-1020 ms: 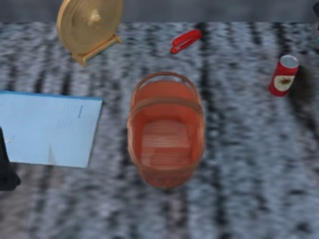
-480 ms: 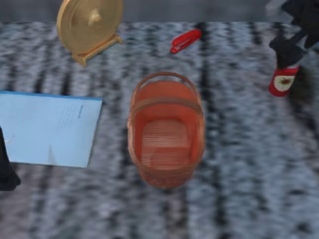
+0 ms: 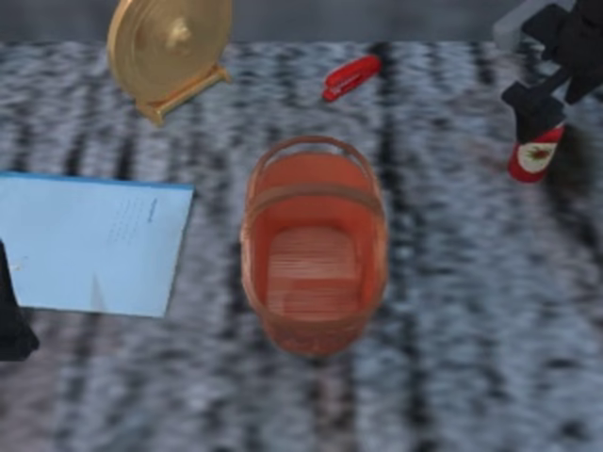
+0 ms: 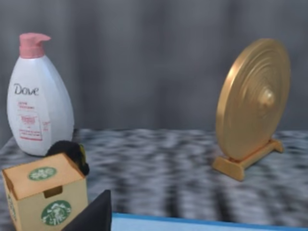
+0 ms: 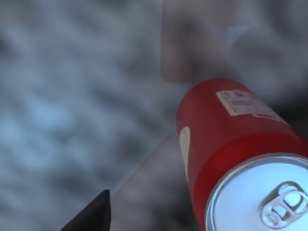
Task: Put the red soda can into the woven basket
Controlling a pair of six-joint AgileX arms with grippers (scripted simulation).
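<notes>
The red soda can (image 3: 534, 156) stands upright near the table's right edge, far right of the woven basket (image 3: 252, 252) at the table's middle. My right gripper (image 3: 540, 117) hangs directly over the can's top and hides its silver lid in the top view. The right wrist view has the can (image 5: 226, 134) close below, lid and pull tab showing, with one dark fingertip (image 5: 94, 216) well off to its side; the gripper is open and nothing is held. My left gripper (image 3: 11, 330) is parked at the table's left edge, open.
A red stapler (image 3: 350, 76) lies behind the basket. A golden disc on a stand (image 3: 168, 47) is at the back left, and a blue sheet (image 3: 89, 240) lies at the left. The left wrist view also shows a Dove bottle (image 4: 38, 101) and a small cardboard box (image 4: 45, 195).
My right arm has come in from the top right corner and now sits over the can, covering its lid. The can, basket and left arm have not moved.
</notes>
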